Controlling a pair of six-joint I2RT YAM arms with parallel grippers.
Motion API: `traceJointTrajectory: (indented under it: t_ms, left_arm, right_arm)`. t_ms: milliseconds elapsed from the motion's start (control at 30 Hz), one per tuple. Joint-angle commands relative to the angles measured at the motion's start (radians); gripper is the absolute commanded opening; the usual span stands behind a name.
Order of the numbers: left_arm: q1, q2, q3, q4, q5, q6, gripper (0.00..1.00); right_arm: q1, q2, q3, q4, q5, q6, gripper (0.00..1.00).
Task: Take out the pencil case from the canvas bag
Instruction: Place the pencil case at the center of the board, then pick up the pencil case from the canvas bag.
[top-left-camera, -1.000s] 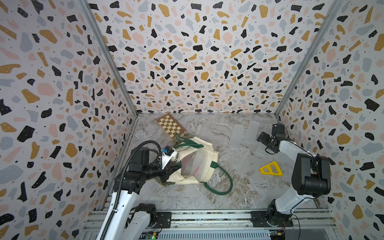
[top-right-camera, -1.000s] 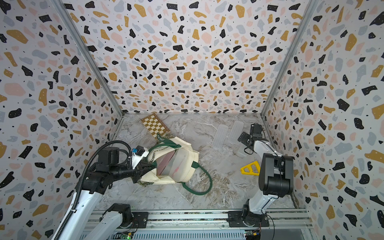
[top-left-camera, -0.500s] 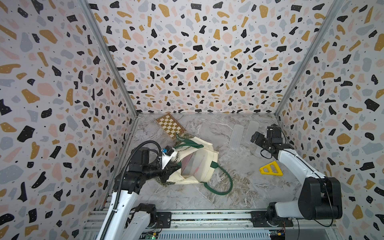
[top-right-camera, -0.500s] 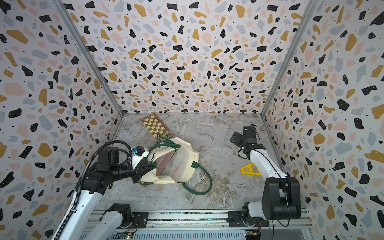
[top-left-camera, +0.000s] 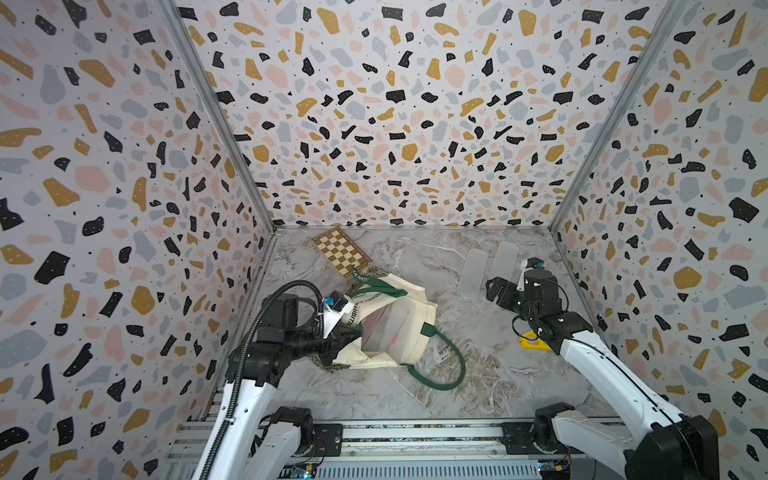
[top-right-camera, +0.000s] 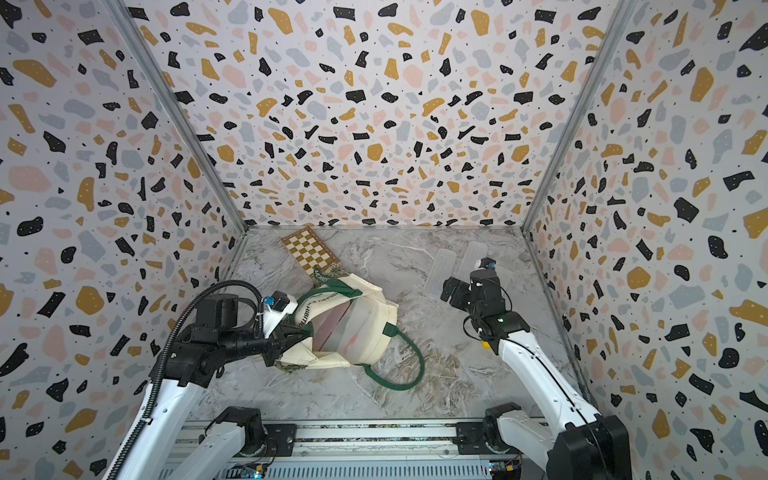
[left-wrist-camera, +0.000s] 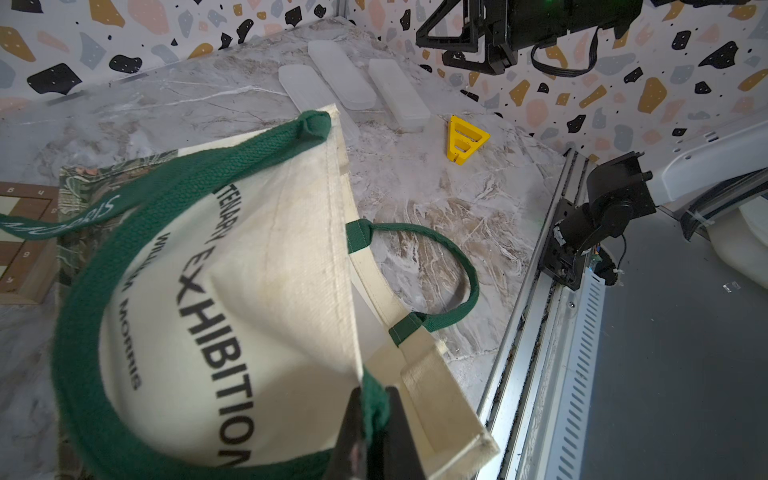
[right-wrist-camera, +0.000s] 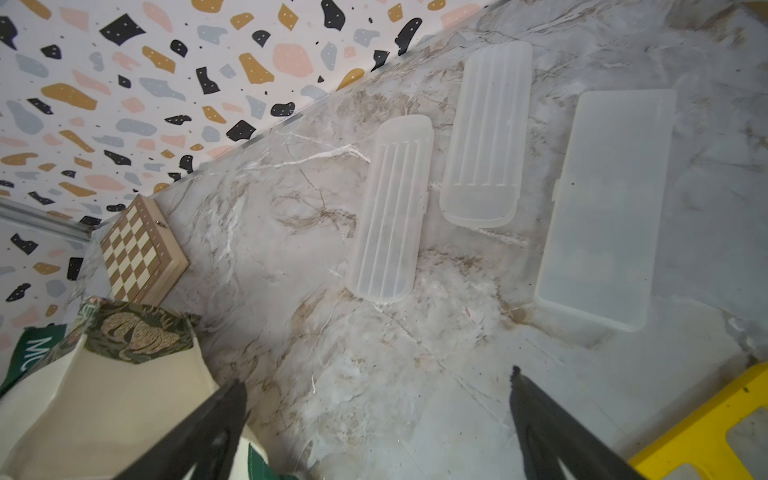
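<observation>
Cream canvas is sagging around the mouth of the canvas bag (top-left-camera: 411, 328), which is lying left of centre. The pencil case (top-left-camera: 380, 332), translucent with reddish contents, is showing inside that mouth. The left gripper (left-wrist-camera: 374, 399) is clamping the green strap (left-wrist-camera: 249, 151) at the rim, jaws closed tight on it. The right gripper (right-wrist-camera: 378, 386) is hovering at the far right, fingers (right-wrist-camera: 232, 399) spread wide and holding nothing.

Likely faults:
- The strap is giving only a thin hold, so a slip would let the mouth collapse over the case.
- A wide entry could snag the rim or drag the bag.
- Smooth plastic may slide out of a pinch.

Three clear cases (right-wrist-camera: 390, 208) are lying loose near the right gripper and could be mistaken for the target. A yellow triangle (left-wrist-camera: 463, 137) is lying at the right. The chessboard (top-left-camera: 340, 251) is sitting far left, partly under the bag. The loose handle loop (top-left-camera: 451, 365) is trailing across the likely approach path.
</observation>
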Motion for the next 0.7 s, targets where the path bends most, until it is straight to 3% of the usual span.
traceJointTrajectory:
  t_ms: [0, 300, 667]
  left_arm:
    - [0.007, -0.006, 0.023, 0.003, 0.024, 0.007, 0.00]
    - [0.007, 0.000, 0.022, -0.001, 0.022, 0.006, 0.00]
    - [0.007, 0.005, 0.026, 0.003, 0.022, 0.006, 0.00]
  right_arm:
    - [0.057, -0.062, -0.017, -0.041, 0.037, 0.033, 1.00]
    - [0.250, -0.142, -0.085, -0.040, 0.112, 0.119, 0.99]
    - [0.581, -0.066, -0.064, -0.040, 0.269, 0.210, 0.99]
